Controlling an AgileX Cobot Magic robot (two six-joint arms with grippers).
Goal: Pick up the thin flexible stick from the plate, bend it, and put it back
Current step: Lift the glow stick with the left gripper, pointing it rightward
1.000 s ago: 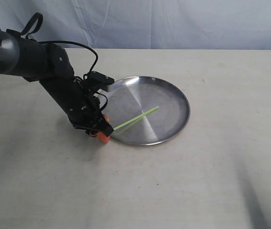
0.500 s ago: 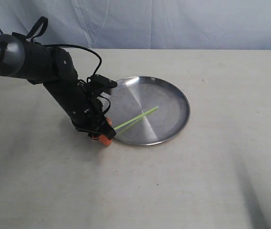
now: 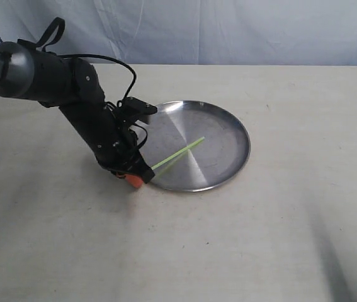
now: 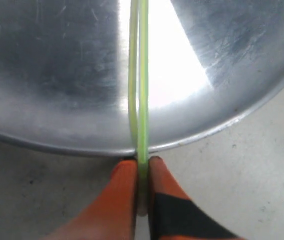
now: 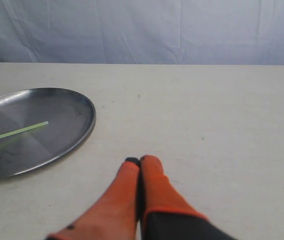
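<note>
Left end effector (image 4: 142, 164): clenched on one end of the stick (image 4: 142, 75), just outside the rim of the plate (image 4: 56, 60).
Right end effector (image 5: 139, 161): orange, pressed shut, empty, over bare counter (image 5: 222, 115); only its wrist view shows it.
Stick: thin, straight, translucent yellow-green, reaching over the plate toward its middle.
Plate: round, shallow brushed steel; the left wrist view alone shows fine scratches.
Counter: matte off-white.

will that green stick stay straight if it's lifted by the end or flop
Probably very light, since the stick is so thin. Pinched at one end by the left end effector, its free length may sag or wobble.
</note>
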